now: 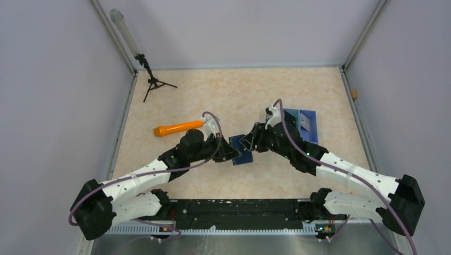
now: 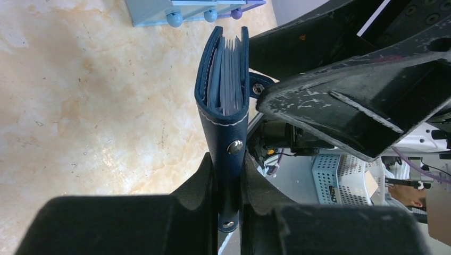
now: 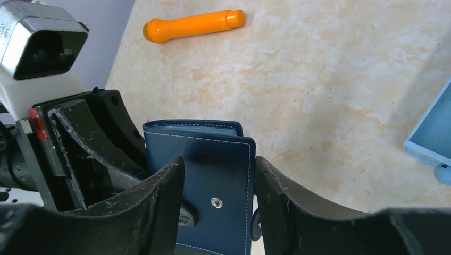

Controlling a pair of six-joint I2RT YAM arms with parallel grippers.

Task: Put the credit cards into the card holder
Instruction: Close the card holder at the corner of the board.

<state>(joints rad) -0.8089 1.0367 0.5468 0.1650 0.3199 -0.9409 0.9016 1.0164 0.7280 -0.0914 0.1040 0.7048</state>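
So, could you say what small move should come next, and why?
Probably close the right pincer on the card holder and pull its cover open: the holder is folded shut, the left pincer clamps one end, and the right one merely straddles it.

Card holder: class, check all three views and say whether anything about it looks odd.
The card holder is held on edge, clamped in the left gripper and folded nearly shut rather than lying open. Loose credit cards show in the blue tray.
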